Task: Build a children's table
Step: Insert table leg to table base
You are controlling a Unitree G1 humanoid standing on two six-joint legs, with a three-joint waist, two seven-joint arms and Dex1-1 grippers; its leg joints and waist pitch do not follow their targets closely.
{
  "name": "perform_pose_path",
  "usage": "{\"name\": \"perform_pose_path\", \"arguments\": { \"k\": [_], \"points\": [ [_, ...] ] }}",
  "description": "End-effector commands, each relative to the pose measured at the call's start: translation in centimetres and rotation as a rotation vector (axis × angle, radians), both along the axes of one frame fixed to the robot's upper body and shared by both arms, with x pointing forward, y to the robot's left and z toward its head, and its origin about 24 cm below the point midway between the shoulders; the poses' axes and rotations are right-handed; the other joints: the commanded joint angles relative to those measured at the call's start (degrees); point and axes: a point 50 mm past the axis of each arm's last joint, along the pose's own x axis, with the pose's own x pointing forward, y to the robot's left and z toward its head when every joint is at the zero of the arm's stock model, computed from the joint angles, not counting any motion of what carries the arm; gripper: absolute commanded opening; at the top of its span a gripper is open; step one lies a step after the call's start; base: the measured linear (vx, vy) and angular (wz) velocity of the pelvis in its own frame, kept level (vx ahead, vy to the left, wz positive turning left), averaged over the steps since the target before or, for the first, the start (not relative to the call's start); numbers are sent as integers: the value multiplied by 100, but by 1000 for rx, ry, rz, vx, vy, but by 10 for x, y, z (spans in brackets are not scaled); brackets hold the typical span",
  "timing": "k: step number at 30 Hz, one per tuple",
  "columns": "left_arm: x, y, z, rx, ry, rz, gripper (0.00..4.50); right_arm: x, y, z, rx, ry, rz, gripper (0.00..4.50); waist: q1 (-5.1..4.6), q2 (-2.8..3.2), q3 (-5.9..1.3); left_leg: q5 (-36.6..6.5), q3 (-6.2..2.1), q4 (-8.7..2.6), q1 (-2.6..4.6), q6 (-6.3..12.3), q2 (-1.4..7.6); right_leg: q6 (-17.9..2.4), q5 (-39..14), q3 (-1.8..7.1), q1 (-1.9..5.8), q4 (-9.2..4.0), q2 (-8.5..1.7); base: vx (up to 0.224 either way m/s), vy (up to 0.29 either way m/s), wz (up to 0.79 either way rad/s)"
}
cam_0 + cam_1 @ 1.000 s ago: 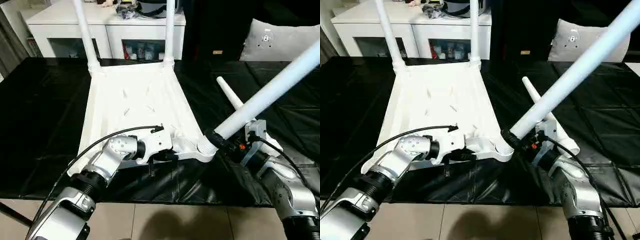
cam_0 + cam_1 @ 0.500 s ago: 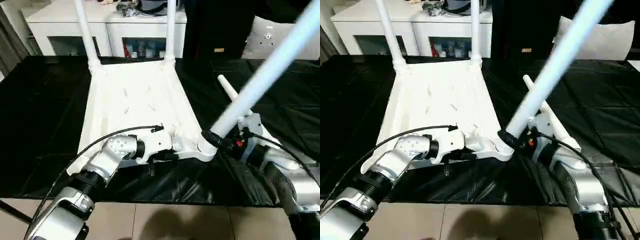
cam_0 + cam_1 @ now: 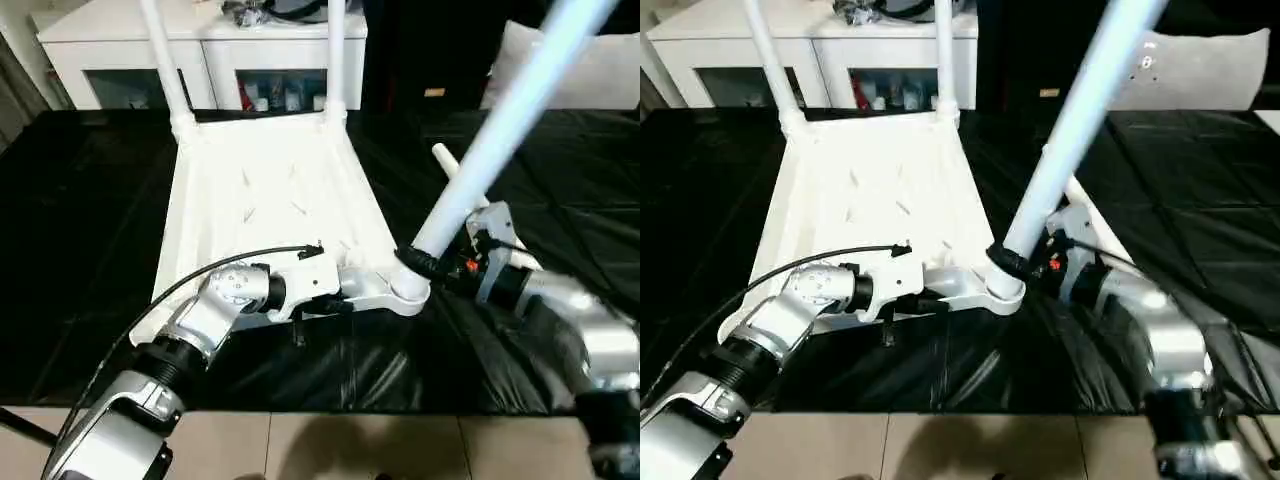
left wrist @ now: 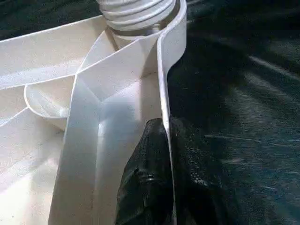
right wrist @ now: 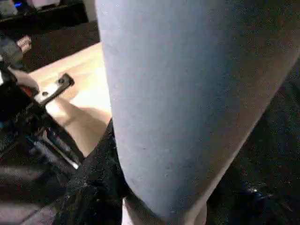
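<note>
while my left tool (image 4: 164, 140) pinches the upturned white square plastic top's rim (image 3: 270, 190) to steady it, my right tool (image 3: 430, 268) grips the long white tapered leg (image 3: 500, 130), tilting it into the near corner socket (image 3: 405, 292).

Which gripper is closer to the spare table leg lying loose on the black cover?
The right. The right gripper, gripping the leg at the near corner socket, sits just beside the loose leg. The left gripper pinches the tabletop rim, farther away.
</note>
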Motion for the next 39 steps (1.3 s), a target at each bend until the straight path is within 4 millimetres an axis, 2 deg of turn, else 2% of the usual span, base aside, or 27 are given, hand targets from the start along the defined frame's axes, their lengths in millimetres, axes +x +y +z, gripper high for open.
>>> {"name": "perform_pose_path", "arguments": {
  "k": [1,3,5,7,10,17,20,24,29,30,35,37,39],
  "points": [
    [-1,9,-10,100,25,2,0,2,3,2,-28,7,47,188,31,-96,-370,-770,-85,-393,-63,509,358,-1022,-1342,420,308,-331,-485,0,0,0],
    [-2,9,-10,102,31,-5,0,4,3,2,-37,13,62,188,79,-81,-390,-479,-70,-361,-68,631,354,-1090,-1071,416,327,-284,-486,0,0,0],
    [-4,10,-11,112,47,-18,0,5,3,4,-39,16,80,188,111,-85,-386,-412,-66,-358,-56,654,366,-1107,-1057,407,317,-274,-468,0,0,0],
    [-5,11,-12,125,62,-27,0,5,4,6,-29,15,104,188,118,-57,-380,-505,-72,-365,-47,615,377,-1090,-1207,401,317,-283,-467,0,0,0],
    [-7,14,-14,140,76,-33,0,4,4,7,5,36,138,188,118,-48,-379,-695,-78,-378,-30,546,388,-1052,-1358,399,320,-302,-459,0,0,0],
    [-6,13,-12,138,76,-33,0,-2,3,-1,-16,89,189,188,138,-69,-408,-437,-70,-340,-46,624,375,-1153,-992,399,339,-244,-452,0,0,0],
    [-6,12,-12,138,78,-34,0,4,2,-2,-47,69,153,188,132,-69,-405,-486,-70,-341,-37,588,373,-1137,-1135,393,329,-257,-450,0,0,0],
    [-7,12,-12,139,81,-40,0,12,0,-5,-98,69,107,188,119,-70,-391,-635,-66,-342,-28,451,352,-1076,-1457,394,318,-287,-445,0,0,0],
    [-7,12,-12,145,81,-48,0,16,2,-6,-125,83,121,188,110,-71,-398,-646,-70,-331,-39,497,355,-1064,-1388,396,327,-267,-438,0,0,0],
    [-7,11,-12,145,81,-50,0,16,3,-7,-133,93,131,188,110,-40,-394,-687,-70,-328,-36,490,349,-1064,-1436,393,326,-273,-440,0,0,0],
    [-6,11,-11,150,73,-46,0,20,6,-13,-113,141,161,188,98,-82,-402,-699,-61,-315,-40,497,339,-1058,-1487,388,330,-277,-433,0,0,0],
    [-5,11,-11,150,71,-43,0,21,6,-13,-102,143,158,188,101,-71,-409,-640,-69,-317,-45,505,350,-1079,-1399,386,333,-259,-430,0,0,0],
    [-4,11,-10,144,67,-29,0,19,4,-14,-24,158,134,188,106,-87,-417,-618,-68,-314,-37,526,359,-1105,-1320,391,329,-246,-433,0,0,0]
  ]
}}
